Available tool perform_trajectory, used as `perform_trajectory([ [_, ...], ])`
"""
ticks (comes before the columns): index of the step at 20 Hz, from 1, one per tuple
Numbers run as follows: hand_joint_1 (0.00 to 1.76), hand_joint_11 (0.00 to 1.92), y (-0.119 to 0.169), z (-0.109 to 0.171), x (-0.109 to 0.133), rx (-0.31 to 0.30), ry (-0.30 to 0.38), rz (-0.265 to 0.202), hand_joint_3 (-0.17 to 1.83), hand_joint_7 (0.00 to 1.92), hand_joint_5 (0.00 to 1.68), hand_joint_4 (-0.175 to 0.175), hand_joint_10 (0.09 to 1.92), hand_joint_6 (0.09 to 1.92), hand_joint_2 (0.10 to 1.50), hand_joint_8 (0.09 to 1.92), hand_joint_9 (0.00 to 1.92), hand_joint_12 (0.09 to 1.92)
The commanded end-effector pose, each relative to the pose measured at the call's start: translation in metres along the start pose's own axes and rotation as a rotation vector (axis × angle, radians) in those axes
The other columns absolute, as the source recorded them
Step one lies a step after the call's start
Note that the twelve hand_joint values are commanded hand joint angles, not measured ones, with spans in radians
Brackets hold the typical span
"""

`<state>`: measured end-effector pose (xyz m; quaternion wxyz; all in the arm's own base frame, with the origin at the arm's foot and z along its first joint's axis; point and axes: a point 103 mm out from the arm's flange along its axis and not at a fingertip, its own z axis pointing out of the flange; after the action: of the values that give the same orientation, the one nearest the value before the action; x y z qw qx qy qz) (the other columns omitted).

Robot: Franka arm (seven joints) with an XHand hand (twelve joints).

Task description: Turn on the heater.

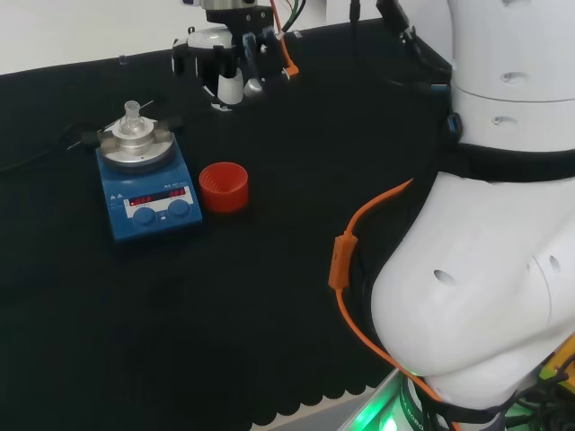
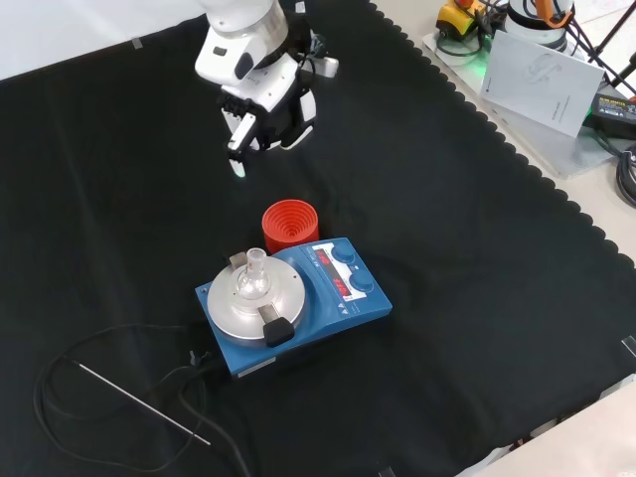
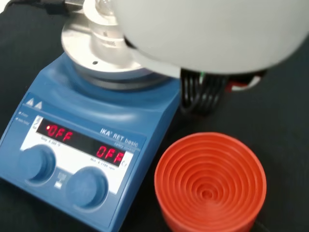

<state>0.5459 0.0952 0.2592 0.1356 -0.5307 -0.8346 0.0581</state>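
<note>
The flask stands in plain view on the heater.

My surface [image 2: 477, 258] is covered in black cloth. On it sits the blue heater [image 2: 298, 303], with a red ribbed ring [image 2: 290, 226] just beside it. A thin metal rod [image 2: 139, 400] and a black cable [image 2: 89, 373] lie nearby.

on my screens: heater [image 2: 298, 303], blue body, silver round top plate [image 2: 253, 298], two blue knobs [image 3: 63, 176], red lit digits on a black strip [image 3: 82, 140]. ribbed ring [image 2: 290, 225], red, with concentric ridges inside. small flask [image 2: 250, 279], clear. cloth [image 2: 447, 248], plain black, scalloped edge. hand [image 2: 260, 109], white and black. cable [image 1: 346, 256] on the arm, orange. thin rod [image 2: 139, 402], silver-grey.
</note>
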Motion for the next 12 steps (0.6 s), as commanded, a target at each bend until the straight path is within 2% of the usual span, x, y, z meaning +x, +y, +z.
perform_trajectory([
  [1,1.49,1.31,-0.03,0.01,0.009,0.015,0.024,-0.026,1.12,1.54,0.22,-0.103,1.06,1.01,0.52,1.18,1.5,1.01],
  [5,1.51,1.32,-0.052,0.025,0.013,0.037,0.044,-0.041,1.12,1.52,0.2,-0.101,1.13,1.01,0.52,1.22,1.52,1.04],
  [12,1.55,1.33,-0.081,0.033,0.034,0.03,0.07,-0.019,1.14,1.57,0.15,-0.095,1.25,1.0,0.53,1.36,1.6,1.1],
])
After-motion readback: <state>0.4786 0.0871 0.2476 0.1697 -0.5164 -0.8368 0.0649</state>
